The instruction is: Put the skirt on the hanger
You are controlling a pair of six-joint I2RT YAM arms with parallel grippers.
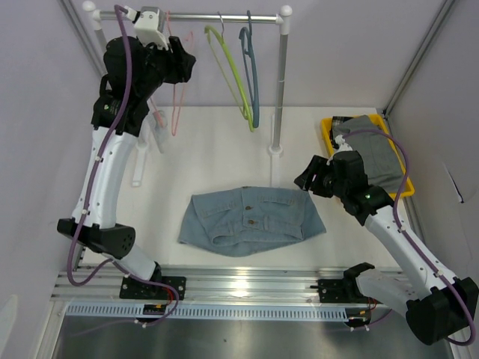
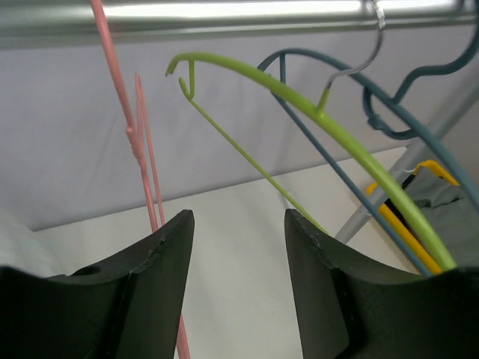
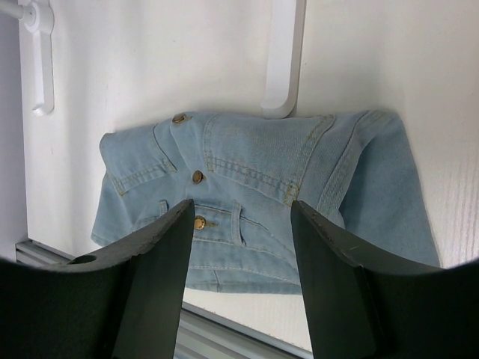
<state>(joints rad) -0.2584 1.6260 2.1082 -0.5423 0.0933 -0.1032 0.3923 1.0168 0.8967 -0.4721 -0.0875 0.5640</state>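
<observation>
The left arm (image 1: pixel 105 172) rises from its base at 7 o'clock in the overhead view, folds at a low elbow and stretches far up to 11 o'clock, where the left gripper (image 1: pixel 185 64) (image 2: pixel 239 224) points toward 3 o'clock with its jaws parted and nothing between them. The right arm (image 1: pixel 404 239) swings out to an elbow at 5 o'clock and reaches back toward 3 o'clock. There the right gripper (image 1: pixel 305 179) (image 3: pixel 243 217) faces 9 o'clock, tipped downward, jaws likewise apart and empty.

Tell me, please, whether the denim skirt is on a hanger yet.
Off: the denim skirt lies on the table; the hangers hang bare.
</observation>
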